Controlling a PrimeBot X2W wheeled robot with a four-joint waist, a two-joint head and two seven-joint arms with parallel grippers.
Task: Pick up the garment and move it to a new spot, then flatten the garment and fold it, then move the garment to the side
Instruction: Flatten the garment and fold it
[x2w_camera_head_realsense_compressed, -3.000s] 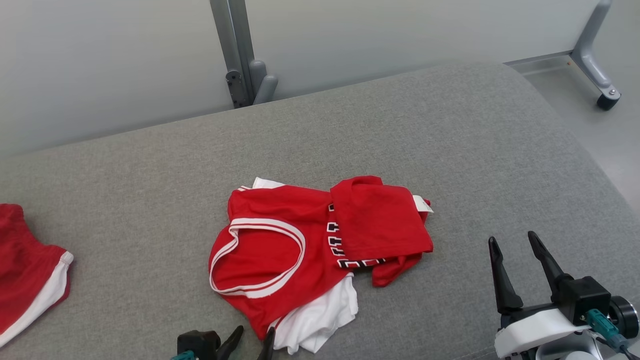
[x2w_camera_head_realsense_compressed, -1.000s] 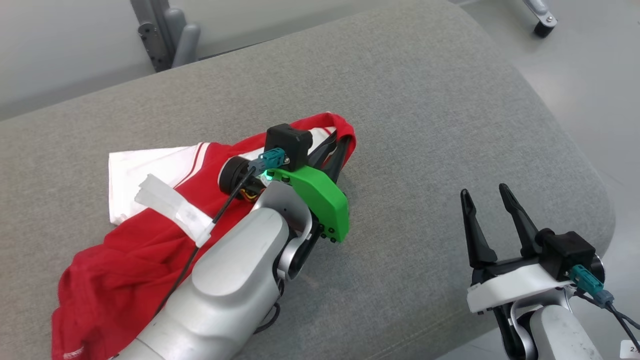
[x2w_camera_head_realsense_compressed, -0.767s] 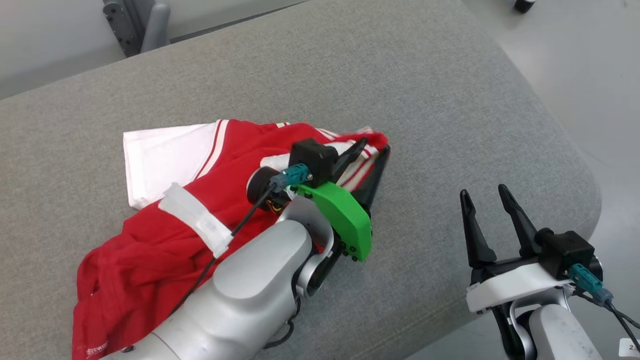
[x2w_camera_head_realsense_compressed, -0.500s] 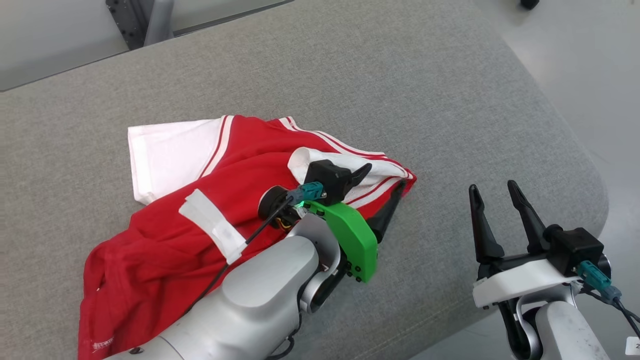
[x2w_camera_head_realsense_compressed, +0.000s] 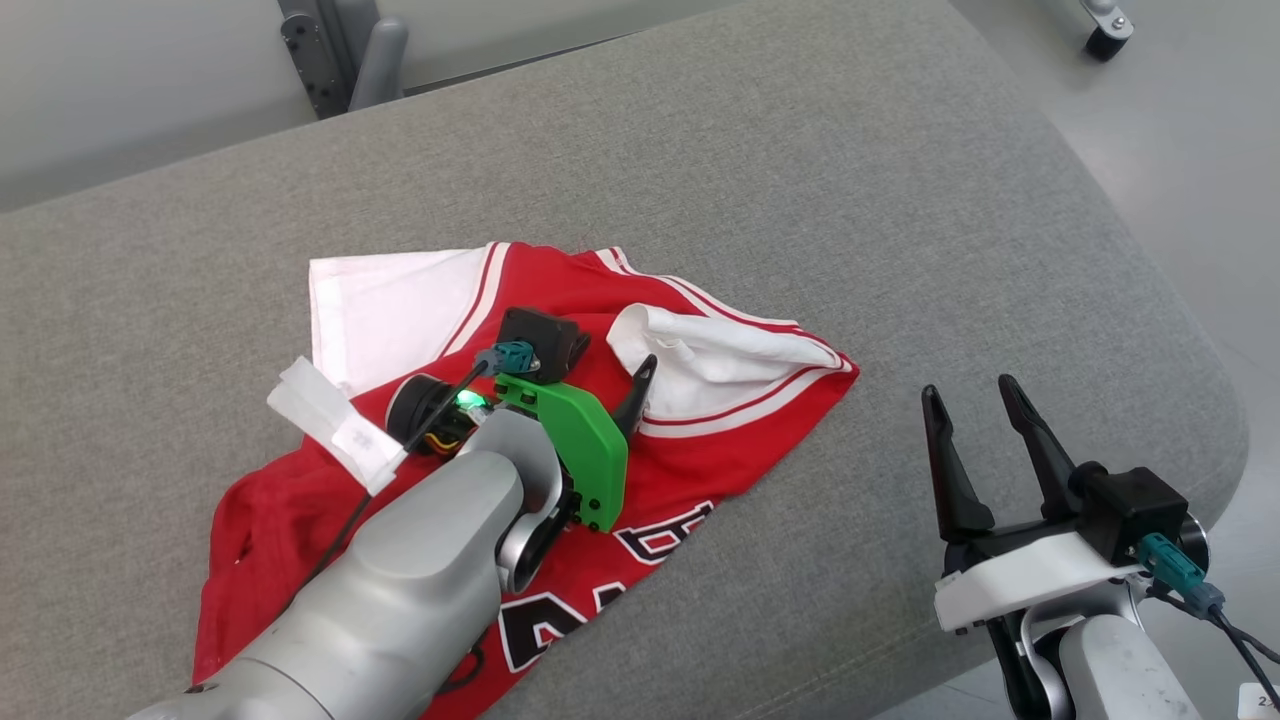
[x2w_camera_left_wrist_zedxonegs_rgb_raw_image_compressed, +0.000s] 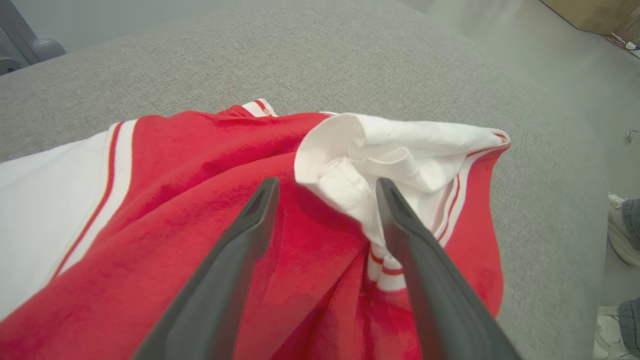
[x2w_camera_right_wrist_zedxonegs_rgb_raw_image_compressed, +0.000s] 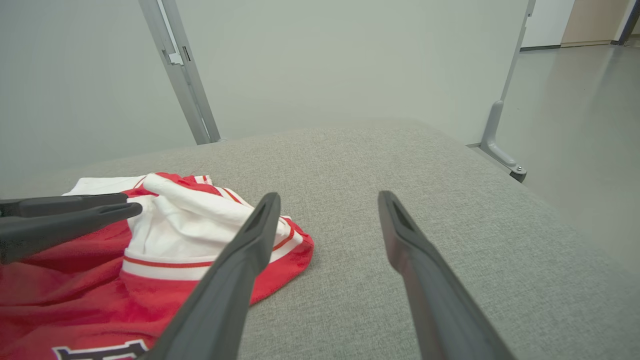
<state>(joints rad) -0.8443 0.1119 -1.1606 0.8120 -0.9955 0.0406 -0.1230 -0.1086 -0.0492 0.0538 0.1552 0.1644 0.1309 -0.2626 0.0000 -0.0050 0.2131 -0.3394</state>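
Observation:
The garment (x2w_camera_head_realsense_compressed: 700, 440), a red jersey with white trim and black lettering, lies crumpled on the grey cushion (x2w_camera_head_realsense_compressed: 800, 200). A white folded part (x2w_camera_head_realsense_compressed: 720, 350) lies on its right corner. My left gripper (x2w_camera_head_realsense_compressed: 615, 365) hovers over the middle of the jersey, open. In the left wrist view its jaws (x2w_camera_left_wrist_zedxonegs_rgb_raw_image_compressed: 325, 182) stand apart with nothing held, and the white fold (x2w_camera_left_wrist_zedxonegs_rgb_raw_image_compressed: 400, 145) lies just beyond the tips over red cloth (x2w_camera_left_wrist_zedxonegs_rgb_raw_image_compressed: 175, 160). My right gripper (x2w_camera_head_realsense_compressed: 968, 392) stands open over bare cushion right of the jersey (x2w_camera_right_wrist_zedxonegs_rgb_raw_image_compressed: 190, 210), with nothing between its jaws (x2w_camera_right_wrist_zedxonegs_rgb_raw_image_compressed: 328, 196).
The cushion's rounded right edge (x2w_camera_head_realsense_compressed: 1190, 380) drops to a grey floor (x2w_camera_head_realsense_compressed: 1200, 150). A metal post (x2w_camera_head_realsense_compressed: 340, 50) stands behind the cushion and a caster wheel (x2w_camera_head_realsense_compressed: 1100, 40) sits at the back right. Pale shoes (x2w_camera_left_wrist_zedxonegs_rgb_raw_image_compressed: 622, 240) show on the floor.
My left gripper has opened, let go of the jersey's white-trimmed corner and drawn back over the cloth. The jersey now lies flatter, its lettering showing. The head camera has shifted.

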